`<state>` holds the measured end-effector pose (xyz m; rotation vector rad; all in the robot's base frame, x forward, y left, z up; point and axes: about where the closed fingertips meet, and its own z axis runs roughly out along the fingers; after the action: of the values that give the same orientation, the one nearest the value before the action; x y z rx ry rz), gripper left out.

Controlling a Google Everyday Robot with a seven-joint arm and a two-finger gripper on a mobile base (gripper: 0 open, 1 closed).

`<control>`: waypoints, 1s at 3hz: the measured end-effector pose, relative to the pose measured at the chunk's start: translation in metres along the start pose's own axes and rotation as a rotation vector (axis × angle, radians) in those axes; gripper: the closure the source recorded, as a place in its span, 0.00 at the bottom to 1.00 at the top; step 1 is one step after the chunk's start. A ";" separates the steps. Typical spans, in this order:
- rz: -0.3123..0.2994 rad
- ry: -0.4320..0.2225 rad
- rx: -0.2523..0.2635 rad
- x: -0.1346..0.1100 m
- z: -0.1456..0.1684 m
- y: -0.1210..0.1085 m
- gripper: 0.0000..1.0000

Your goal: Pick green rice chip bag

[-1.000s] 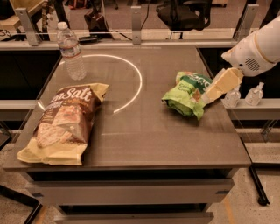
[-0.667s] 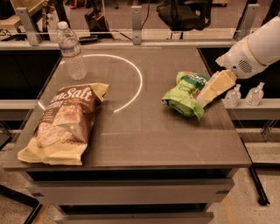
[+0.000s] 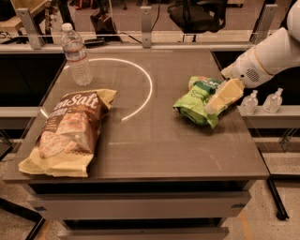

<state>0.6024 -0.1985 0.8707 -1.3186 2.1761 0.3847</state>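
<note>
A dark counter [image 3: 154, 154] carries a curved streak of light [image 3: 149, 89]. Behind stand metal posts [image 3: 146, 26] and a black chair [image 3: 197, 14]; the floor [image 3: 262, 225] is speckled. The gripper [image 3: 224, 96] hangs over the counter's right side.

One tool [image 3: 218, 100] over one green rice chip bag [image 3: 193, 102], one Salt chip bag [image 3: 65, 133], one water bottle [image 3: 77, 58], two small bottles [image 3: 249, 102] [image 3: 273, 100]

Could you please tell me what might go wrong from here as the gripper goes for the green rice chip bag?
1. The gripper sits over the right end of the green rice chip bag, not its middle, so the crinkly bag may slip or dangle when lifted.
2. The bag lies near the right edge of the table; a nudge could slide it off.
3. Two small clear bottles stand just beside the arm and could get knocked.
</note>
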 end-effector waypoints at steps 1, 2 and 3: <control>0.022 0.018 -0.065 0.002 0.015 0.004 0.00; 0.014 0.058 -0.144 0.002 0.028 0.015 0.00; -0.015 0.082 -0.180 0.001 0.034 0.022 0.17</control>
<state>0.5938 -0.1716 0.8416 -1.4704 2.2402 0.5405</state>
